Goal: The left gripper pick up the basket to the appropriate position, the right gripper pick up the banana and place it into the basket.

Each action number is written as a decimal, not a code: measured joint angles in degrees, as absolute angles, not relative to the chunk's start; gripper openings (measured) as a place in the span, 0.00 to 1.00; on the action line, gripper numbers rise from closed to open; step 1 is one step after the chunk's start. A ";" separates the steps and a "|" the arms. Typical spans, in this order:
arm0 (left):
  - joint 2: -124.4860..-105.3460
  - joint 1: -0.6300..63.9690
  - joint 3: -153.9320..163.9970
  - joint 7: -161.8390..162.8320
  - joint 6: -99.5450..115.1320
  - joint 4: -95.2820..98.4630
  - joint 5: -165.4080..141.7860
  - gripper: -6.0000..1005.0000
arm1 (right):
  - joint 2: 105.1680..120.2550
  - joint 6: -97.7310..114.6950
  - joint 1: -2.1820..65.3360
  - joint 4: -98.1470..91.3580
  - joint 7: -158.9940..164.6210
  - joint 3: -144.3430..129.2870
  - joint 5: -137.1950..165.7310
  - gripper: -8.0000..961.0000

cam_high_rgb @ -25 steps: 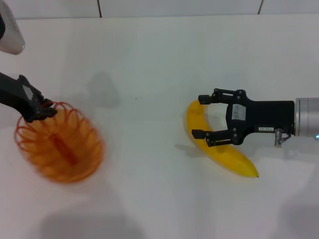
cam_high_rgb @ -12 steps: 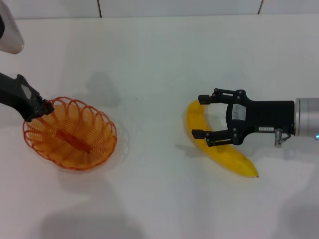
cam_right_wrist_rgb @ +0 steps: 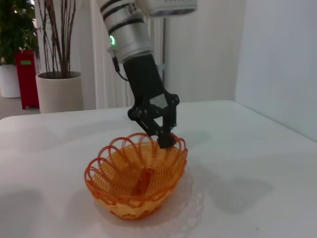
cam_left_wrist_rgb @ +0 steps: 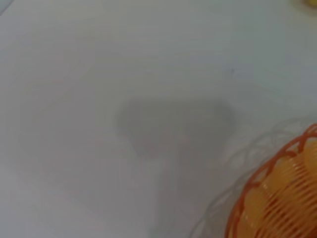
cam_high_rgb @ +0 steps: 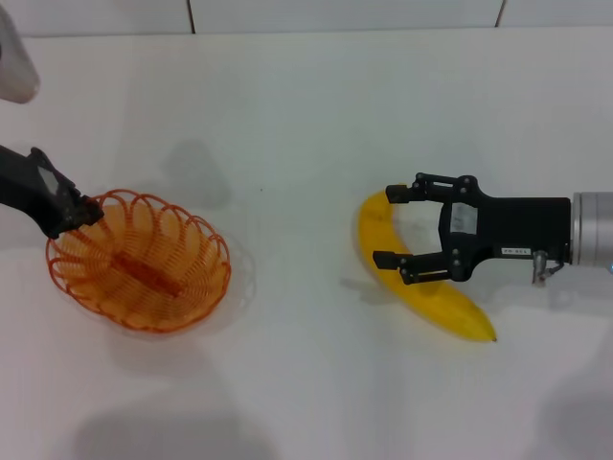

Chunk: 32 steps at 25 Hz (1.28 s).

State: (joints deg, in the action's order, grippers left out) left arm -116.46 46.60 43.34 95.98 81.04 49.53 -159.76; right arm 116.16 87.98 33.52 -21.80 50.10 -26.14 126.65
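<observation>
**One basket held at the rim, one banana between open fingers**

There is one basket (cam_high_rgb: 140,261) on the white table (cam_high_rgb: 306,105), on the robot's left side. It is orange, woven, and it sits upright with its mouth up. In the right wrist view the same basket (cam_right_wrist_rgb: 136,174) appears to rest on the table surface, with its shadow just beside it.

The left gripper (cam_high_rgb: 79,213) is at the far left edge of the basket's rim. Its two fingers are closed on the looped edge of the rim, which the right wrist view shows more clearly: the left gripper (cam_right_wrist_rgb: 166,139) comes down from above and pinches the rim on the far side. In the left wrist view only a part of the basket (cam_left_wrist_rgb: 282,198) is visible, at a corner, over the table and a soft shadow.

There is one banana (cam_high_rgb: 418,280), yellow, lying flat on the table on the robot's right side, well apart from the basket. The right gripper (cam_high_rgb: 388,226) is over it, with its jaws spread open. One finger is near the upper end of the banana and the other finger crosses over the middle of it. The banana is not lifted.
</observation>
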 joint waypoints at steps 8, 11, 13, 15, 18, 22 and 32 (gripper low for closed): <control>-116.12 41.45 41.81 95.89 86.99 57.36 -150.87 0.07 | 116.05 87.99 33.04 -21.80 50.10 -25.94 126.60 0.92; -116.11 40.34 41.78 96.50 88.42 59.40 -149.31 0.07 | 116.02 87.98 32.99 -21.80 50.10 -25.92 126.55 0.92; -116.16 40.20 41.54 97.30 88.68 59.89 -148.98 0.07 | 116.02 87.98 32.99 -21.80 50.10 -25.92 126.50 0.92; -116.25 40.19 41.14 97.87 88.68 59.98 -148.83 0.07 | 116.02 87.98 32.99 -21.82 50.10 -25.92 126.48 0.92; -116.35 40.16 40.47 98.84 88.65 59.72 -147.81 0.07 | 116.02 87.98 33.00 -21.86 50.10 -25.93 126.47 0.92; -116.48 39.66 40.67 100.27 88.82 59.46 -145.79 0.07 | 116.02 87.98 33.06 -21.88 50.10 -25.92 126.47 0.92; -116.54 41.35 40.98 113.11 88.00 54.46 -144.41 0.07 | 116.09 87.98 33.35 -21.89 50.10 -25.92 126.47 0.92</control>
State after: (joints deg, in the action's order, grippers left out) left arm -116.54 41.35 40.98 113.11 88.00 54.46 -144.41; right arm 116.09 87.98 33.35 -21.89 50.10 -25.93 126.47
